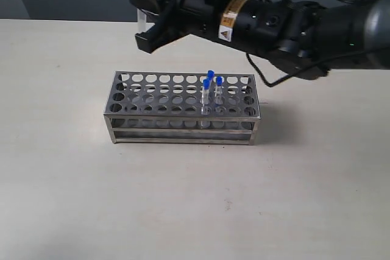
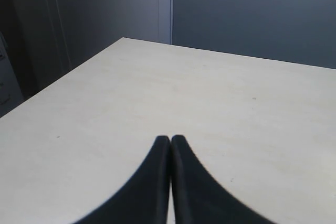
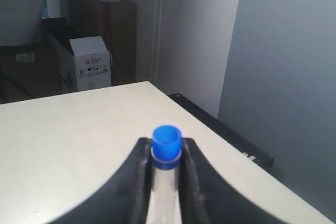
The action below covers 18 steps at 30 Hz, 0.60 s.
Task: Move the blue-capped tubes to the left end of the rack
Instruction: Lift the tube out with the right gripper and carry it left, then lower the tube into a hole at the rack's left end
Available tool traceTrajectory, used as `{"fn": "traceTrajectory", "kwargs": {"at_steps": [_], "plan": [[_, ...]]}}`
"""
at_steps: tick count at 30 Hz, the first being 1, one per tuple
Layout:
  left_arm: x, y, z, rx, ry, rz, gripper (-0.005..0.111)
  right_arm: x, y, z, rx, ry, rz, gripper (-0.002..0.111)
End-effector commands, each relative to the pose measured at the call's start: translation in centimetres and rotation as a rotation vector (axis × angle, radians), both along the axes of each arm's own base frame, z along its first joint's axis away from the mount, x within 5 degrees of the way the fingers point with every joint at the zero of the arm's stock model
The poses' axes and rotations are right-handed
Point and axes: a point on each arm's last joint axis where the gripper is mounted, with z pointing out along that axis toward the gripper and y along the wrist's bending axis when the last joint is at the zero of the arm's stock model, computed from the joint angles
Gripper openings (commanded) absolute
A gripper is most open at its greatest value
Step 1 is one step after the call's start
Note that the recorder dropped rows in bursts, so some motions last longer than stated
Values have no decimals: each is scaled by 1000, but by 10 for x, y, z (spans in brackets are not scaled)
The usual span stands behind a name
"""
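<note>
The left hand, fingers pressed together, hangs over a pale cream worktop that ends at dull grey-blue walls. On that worktop the rack stands lengthwise, with three tubes upright in holes toward its right end (close together, blue caps up). The right hand, extending from the right, is clamped on a fourth tube in the air above and behind the rack's left part. Past the worktop's edge a white box sits by dark furniture.

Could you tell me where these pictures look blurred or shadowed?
Exterior view: even light, the rack throws a soft shadow rightward. Right wrist view: the held tube looks soft. Left wrist view: the left gripper is dark, blurred.
</note>
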Motion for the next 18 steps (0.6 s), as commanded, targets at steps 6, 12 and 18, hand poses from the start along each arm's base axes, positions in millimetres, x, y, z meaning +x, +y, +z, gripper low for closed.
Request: {"fn": "traceTrajectory", "kwargs": {"at_steps": [6, 12, 18], "plan": [[0, 0, 0, -1, -3, 3, 1, 31, 44, -51, -43, 119, 53, -1], [0, 0, 0, -1, -3, 3, 1, 33, 52, -76, -94, 156, 62, -1], [0, 0, 0, -1, -3, 3, 1, 34, 54, -95, -118, 184, 66, -1]]}}
